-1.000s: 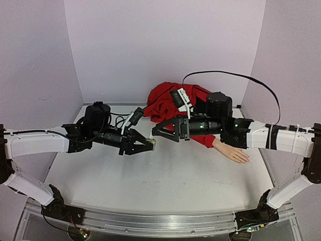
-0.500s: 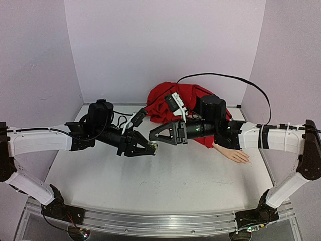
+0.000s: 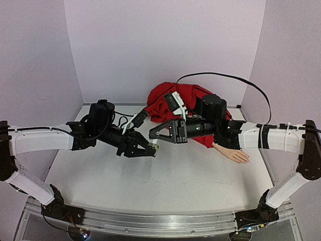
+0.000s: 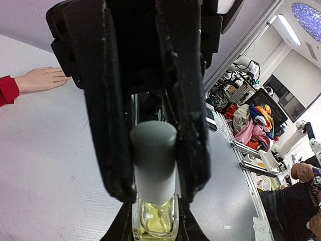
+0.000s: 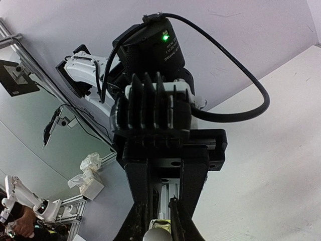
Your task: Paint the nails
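My left gripper (image 3: 152, 149) is shut on a small clear bottle (image 4: 154, 219) of yellowish liquid, held above the table's middle. The bottle's grey-white cap (image 4: 153, 160) points at my right gripper (image 3: 152, 136), which is shut on it from the opposite side, its black fingers (image 4: 108, 125) pressed against both sides. In the right wrist view the cap (image 5: 157, 234) sits between my right gripper's (image 5: 158, 228) tips. The pale mannequin hand (image 3: 233, 153) lies palm down at the right, coming out of a red sleeve (image 4: 7, 90). Its nails (image 3: 245, 160) are too small to make out.
The red jacket (image 3: 170, 103) is bunched against the back wall behind my right arm. A black cable (image 3: 225, 76) loops above that arm. Purple walls close the table at the back and both sides. A metal rail (image 3: 150, 221) runs along the near edge.
My right arm moved slightly left and its jaws stayed about as shut as before. My left gripper carried the bottle slightly right and stayed shut.
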Tool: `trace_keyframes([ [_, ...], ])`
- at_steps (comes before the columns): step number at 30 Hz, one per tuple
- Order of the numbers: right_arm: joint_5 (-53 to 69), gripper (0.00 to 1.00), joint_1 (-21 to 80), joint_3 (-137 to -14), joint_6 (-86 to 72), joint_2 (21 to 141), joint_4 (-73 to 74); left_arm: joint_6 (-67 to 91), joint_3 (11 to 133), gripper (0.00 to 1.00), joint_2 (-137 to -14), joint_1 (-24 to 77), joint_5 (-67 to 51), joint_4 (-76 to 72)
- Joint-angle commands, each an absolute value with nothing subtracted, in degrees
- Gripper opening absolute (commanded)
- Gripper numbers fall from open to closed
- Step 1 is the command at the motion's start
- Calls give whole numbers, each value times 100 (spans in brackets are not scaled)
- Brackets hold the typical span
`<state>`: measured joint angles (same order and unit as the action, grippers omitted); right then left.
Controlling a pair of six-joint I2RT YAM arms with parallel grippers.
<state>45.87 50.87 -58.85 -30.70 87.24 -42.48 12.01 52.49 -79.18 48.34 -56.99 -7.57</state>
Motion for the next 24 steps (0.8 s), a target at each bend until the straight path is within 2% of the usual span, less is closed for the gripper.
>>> trace_keyframes([
  [1, 4702, 13, 5130, -6118, -3112, 8812, -4640, 1120, 5532, 0, -7837, 4860, -5767, -1072],
  [5, 4412, 0, 5290, -6040, -3081, 8895, -4623, 1140, 5529, 0, -7737, 4853, -5128, -1072],
  [9, 3636, 0, 5512, -5978, -3120, 9035, -4483, 987, 5285, 0, -7445, 4852, -2680, -999],
  [11, 2923, 0, 5726, -6120, -3109, 9207, -4144, 894, 5239, 0, -7334, 4849, -1464, -969],
  [13, 1347, 0, 6088, -6558, -3111, 9429, -3240, 683, 5290, 0, -7306, 4857, -757, -967],
  [15, -867, 0, 6573, -7212, -3624, 9735, -1953, 544, 5356, 0, -7333, 4865, -398, -971],
  [17, -2006, 0, 6926, -7537, -4135, 9924, -1453, 488, 5413, 0, -7375, 4871, -134, -968],
  [20, -2469, 0, 7182, -7766, -4280, 10060, -1353, 414, 5430, 0, -7408, 4880, -76, -968],
  [24, -2349, 0, 7185, -7765, -4005, 9922, -1507, 465, 5299, 0, -7320, 4887, -257, -969],
])
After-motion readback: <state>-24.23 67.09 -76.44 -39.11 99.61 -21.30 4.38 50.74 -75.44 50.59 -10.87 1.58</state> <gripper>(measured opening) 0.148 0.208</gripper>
